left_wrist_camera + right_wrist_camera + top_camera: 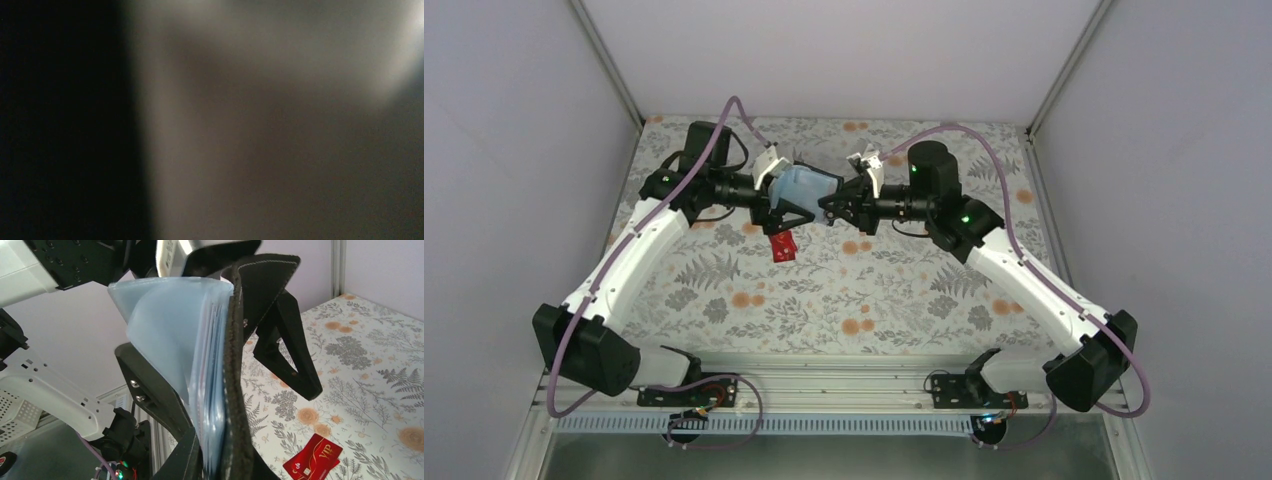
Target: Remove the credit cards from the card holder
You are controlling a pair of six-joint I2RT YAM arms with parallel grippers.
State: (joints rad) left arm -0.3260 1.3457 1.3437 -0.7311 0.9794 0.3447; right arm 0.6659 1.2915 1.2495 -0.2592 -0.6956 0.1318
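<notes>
The card holder [809, 185] hangs in the air between both grippers, opened, with its light blue inner sleeves fanned out. In the right wrist view its black cover [235, 365] stands on edge beside the blue sleeves [170, 325]. My right gripper [832, 208] is shut on the holder's near edge, at the bottom of its own view [220, 462]. My left gripper [782, 205] has one finger on each side of the holder. The left wrist view is a dark blur. Red credit cards [782, 247] lie on the table below and also show in the right wrist view [313, 458].
The floral tablecloth [874, 290] covers the table, with grey walls on three sides. A metal rail [844, 380] with both arm bases runs along the near edge.
</notes>
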